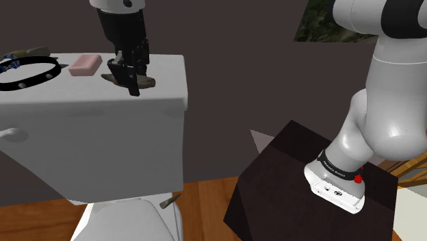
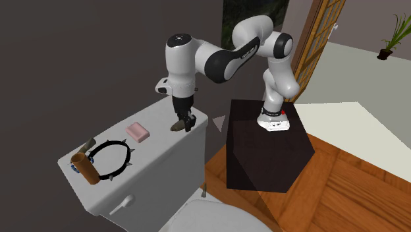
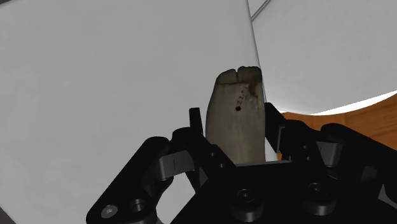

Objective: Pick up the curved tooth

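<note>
Black claw [image 3: 235, 127] clasping matte grey-brown curved tooth [image 3: 234, 95], smooth white toilet tank [image 1: 102, 130] below

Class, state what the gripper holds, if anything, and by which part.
The curved tooth, clasped by its sides between the fingers; its notched end sticks out beyond them.

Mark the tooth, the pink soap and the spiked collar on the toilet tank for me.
tooth [image 3: 234, 124]: wrist view, middle of its pale side.
soap [image 1: 85, 65]: shoulder view, centre of its pink top face.
collar [image 1: 41, 77]: shoulder view, on the nearer stretch of its black band.
</note>
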Tool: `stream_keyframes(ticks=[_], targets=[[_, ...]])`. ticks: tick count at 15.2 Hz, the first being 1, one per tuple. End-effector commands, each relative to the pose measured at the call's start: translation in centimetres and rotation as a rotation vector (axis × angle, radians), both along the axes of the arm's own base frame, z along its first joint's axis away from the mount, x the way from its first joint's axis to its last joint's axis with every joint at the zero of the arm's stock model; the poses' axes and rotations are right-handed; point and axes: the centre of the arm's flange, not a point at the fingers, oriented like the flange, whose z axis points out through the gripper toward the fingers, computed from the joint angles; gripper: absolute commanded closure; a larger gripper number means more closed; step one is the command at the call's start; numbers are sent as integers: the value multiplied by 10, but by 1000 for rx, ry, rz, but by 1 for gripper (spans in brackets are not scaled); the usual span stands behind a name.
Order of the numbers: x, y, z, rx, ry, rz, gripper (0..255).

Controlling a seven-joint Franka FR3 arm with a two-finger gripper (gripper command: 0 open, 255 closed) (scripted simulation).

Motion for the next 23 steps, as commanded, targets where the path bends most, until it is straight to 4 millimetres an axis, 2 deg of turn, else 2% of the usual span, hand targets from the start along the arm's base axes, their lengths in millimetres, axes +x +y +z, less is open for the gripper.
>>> stream_keyframes(ticks=[1,6,21,23], targets=[[4,-4,-5,-10,3,-7,255],[4,-3,-6,-10,3,-7,255],[4,-3,73,-10,3,-7,255],[4,-3,74,-10,3,-7,255]])
